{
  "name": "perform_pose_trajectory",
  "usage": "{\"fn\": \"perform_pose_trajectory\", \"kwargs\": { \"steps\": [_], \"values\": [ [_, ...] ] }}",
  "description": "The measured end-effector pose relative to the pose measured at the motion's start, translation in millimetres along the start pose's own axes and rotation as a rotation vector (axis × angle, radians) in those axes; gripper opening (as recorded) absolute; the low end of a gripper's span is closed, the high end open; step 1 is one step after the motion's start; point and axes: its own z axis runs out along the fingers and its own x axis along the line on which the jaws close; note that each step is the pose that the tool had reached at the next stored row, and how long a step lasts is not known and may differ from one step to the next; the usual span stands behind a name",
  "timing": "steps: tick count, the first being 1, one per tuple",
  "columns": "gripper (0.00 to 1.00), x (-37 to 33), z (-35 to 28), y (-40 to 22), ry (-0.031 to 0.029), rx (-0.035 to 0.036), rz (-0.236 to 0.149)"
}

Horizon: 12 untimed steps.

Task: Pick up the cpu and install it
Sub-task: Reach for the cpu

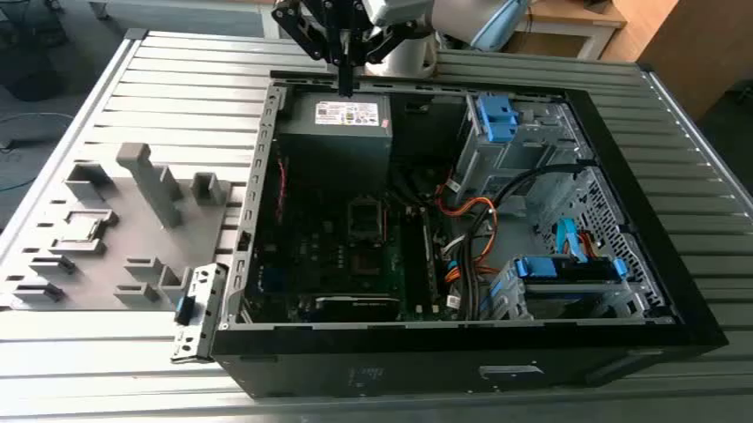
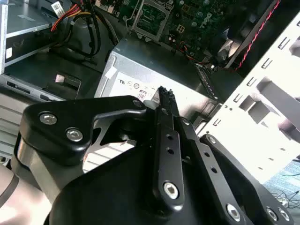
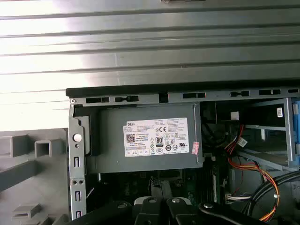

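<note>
We see the gripper (image 1: 346, 86), jaws pressed together and empty, hovering above the power supply (image 1: 335, 132); the cpu (image 1: 83, 229) lies on the grey tray (image 1: 130, 245).

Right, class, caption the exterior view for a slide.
Gripper poised above the power supply in the open computer case, cpu lying in the grey tray alongside.

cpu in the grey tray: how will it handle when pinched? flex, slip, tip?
The cpu looks thin, flat and square: probably stiff and light, with no tendency to roll or tip. Its silvery metal top is likely slick. It seems to sit low in the grey tray, so little edge may be free to grip.
</note>
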Motion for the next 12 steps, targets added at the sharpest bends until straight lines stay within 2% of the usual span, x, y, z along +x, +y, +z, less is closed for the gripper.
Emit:
{"fn": "perform_pose_trajectory", "kwargs": {
  "steps": [8,12],
  "values": [
    [0.11,0.3,0.0,0.0,0.0000,0.0001,0.000],
    [0.11,3.1,-0.1,-0.2,0.0000,0.0000,0.000]
  ]
}}
